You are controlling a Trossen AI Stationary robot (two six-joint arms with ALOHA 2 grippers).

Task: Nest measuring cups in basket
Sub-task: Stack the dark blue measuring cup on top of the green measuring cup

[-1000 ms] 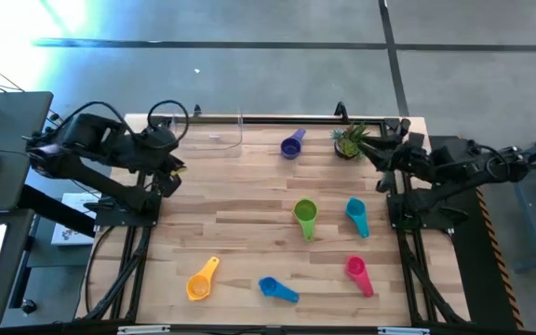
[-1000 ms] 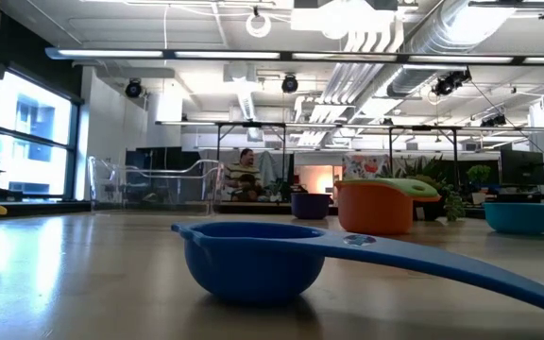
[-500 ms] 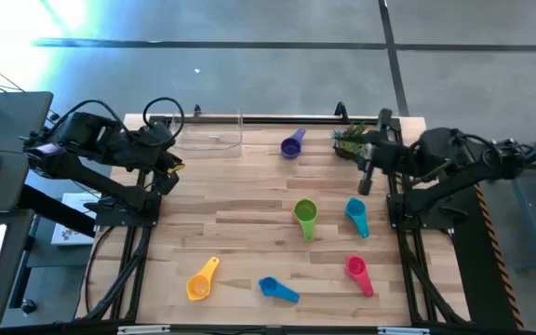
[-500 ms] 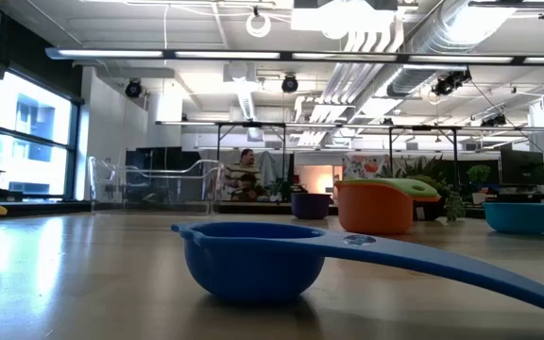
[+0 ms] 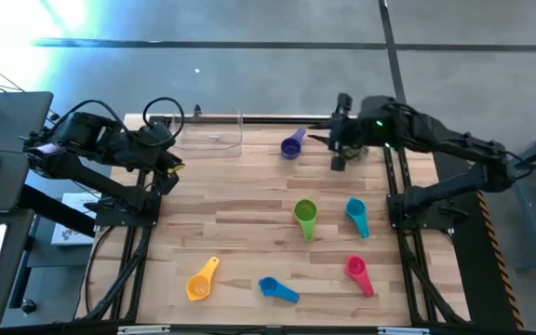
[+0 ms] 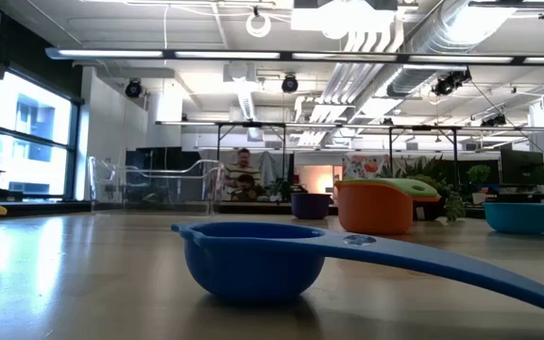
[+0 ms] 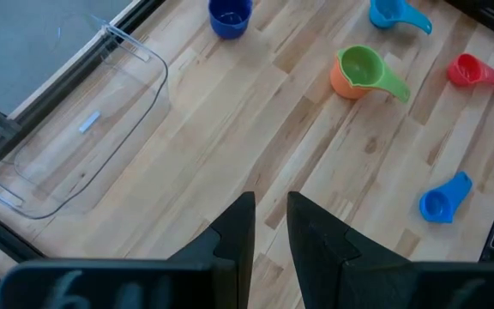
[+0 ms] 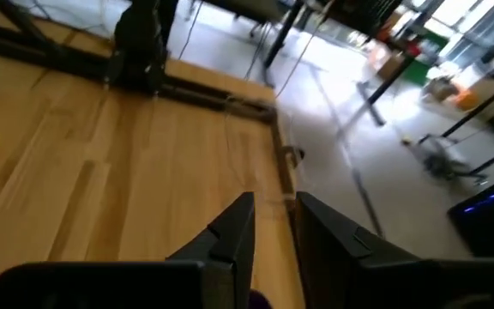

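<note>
Left pincer (image 7: 268, 225): I see it over the left edge of the table (image 5: 249, 205), near the basket; my left wrist view shows its fingers (image 7: 234, 232) nearly together with only a thin slit between them, clamped on nothing.
Right pincer (image 5: 339, 140): from above I find it at the far edge of the table, between the purple cup and the potted plant (image 5: 352, 141); my right wrist view shows its fingers (image 8: 230, 232) close together with a narrow gap and nothing held.
Basket (image 5: 214, 133): clear bin at the far left corner of the table; from above I make out little more than its rim, while the left wrist view shows its walls and a bare floor with no cup inside.
Purple cup (image 5: 291, 145): near the far edge, right of the basket.
Green cup (image 5: 305, 214): mid-table; from above it looks single, but the left wrist and low views show it sitting inside an orange cup (image 6: 376, 208).
Teal cup (image 5: 355, 215): just right of the green one.
Pink cup (image 5: 356, 272): toward the near right.
Blue cup (image 5: 275, 288): near edge; it fills my low view.
Yellow cup (image 5: 201, 281): near left; the low view catches only a sliver at its edge.
Person (image 6: 244, 175): only the low view shows someone in the room behind the table.
</note>
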